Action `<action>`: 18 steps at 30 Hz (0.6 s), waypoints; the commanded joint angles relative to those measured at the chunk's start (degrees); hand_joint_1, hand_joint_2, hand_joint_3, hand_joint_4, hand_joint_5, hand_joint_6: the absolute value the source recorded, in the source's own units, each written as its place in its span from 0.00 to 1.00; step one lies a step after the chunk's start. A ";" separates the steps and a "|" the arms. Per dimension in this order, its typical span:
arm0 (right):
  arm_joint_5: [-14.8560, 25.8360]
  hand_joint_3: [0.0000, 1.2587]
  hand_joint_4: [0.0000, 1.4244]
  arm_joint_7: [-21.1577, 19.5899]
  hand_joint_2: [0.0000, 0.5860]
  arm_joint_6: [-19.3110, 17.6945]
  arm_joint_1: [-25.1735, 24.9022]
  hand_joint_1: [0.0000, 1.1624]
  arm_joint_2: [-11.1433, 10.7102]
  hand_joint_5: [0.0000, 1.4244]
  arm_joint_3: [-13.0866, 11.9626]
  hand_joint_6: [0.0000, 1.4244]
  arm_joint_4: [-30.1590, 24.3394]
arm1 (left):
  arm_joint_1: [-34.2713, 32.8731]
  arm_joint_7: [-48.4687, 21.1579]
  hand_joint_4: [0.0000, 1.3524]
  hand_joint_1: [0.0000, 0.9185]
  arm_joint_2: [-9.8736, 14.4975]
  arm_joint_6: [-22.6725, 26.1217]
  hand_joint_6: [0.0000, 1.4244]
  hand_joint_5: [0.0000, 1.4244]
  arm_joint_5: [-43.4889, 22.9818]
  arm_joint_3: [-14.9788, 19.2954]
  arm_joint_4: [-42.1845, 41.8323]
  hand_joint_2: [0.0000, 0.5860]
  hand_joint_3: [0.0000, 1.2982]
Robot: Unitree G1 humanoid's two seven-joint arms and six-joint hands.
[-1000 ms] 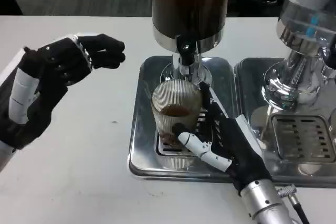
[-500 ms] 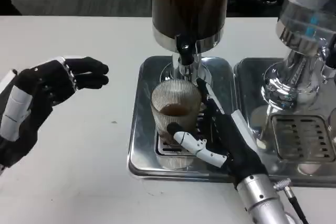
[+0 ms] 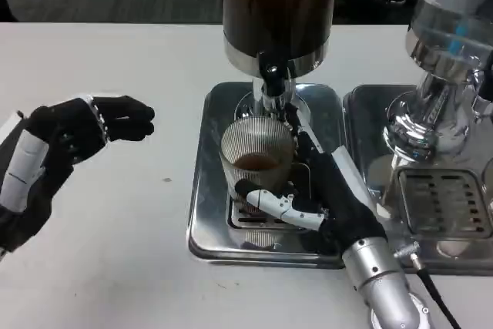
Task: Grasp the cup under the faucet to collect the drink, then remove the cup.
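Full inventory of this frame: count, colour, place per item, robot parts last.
cup: 1, clear ribbed glass with some brown drink, on the left tray's grate under the faucet.
faucet: 1, black and chrome, just above the cup.
drink dispenser: 1, chrome with dark brown liquid, at the back of the left tray.
left tray: 1, silver metal, centre of the table.
second dispenser: 1, clear and chrome, far right.
right tray: 1, silver metal, beside the left tray.
table: 1, white.
left hand: 1, black and white, above the table at left, holding nothing.
right hand: 1, black and white, open at the cup's right side.
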 commanded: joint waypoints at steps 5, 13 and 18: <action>-0.83 0.00 0.00 -1.12 0.29 0.42 -1.72 0.64 -0.50 0.00 0.35 0.11 2.55 | 1.21 0.95 0.30 0.00 0.45 -0.46 0.26 0.29 0.40 0.29 1.07 0.20 0.40; 0.08 0.00 0.00 -0.58 0.29 -0.26 -3.78 0.66 0.86 0.08 1.15 0.17 6.90 | 1.16 1.04 0.30 0.00 0.86 -0.35 0.27 0.29 0.67 0.29 1.52 0.20 0.40; -0.41 0.05 0.08 -1.51 0.31 -0.17 -3.95 0.66 1.26 0.14 1.79 0.24 8.10 | 1.37 1.20 0.30 0.00 1.08 -0.23 0.27 0.29 0.89 0.25 1.67 0.20 0.41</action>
